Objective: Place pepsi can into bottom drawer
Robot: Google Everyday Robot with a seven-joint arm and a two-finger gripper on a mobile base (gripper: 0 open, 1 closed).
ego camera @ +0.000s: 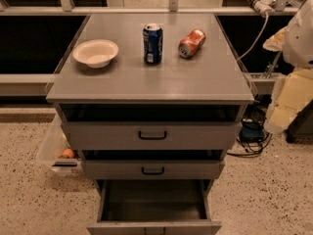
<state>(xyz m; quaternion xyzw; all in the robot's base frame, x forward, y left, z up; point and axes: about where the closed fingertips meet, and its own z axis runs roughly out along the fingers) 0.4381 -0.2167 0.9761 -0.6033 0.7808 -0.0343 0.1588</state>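
Note:
The pepsi can [152,44] is dark blue with a silver top. It stands upright on the grey cabinet top [146,82], near the back middle. The bottom drawer [154,202] is pulled open toward me and shows a wide dark grey interior with nothing in it. My gripper [288,99] is a pale shape at the right edge of the view, beside the cabinet's right front corner. It is well to the right of the can and apart from it, and it holds nothing that I can see.
A crushed orange can [191,43] lies right of the pepsi can. A white bowl [96,53] sits to its left. Two shallower drawers with black handles [152,135] are above the open one. A clear bin [58,148] stands on the floor at left, and cables [252,136] lie at right.

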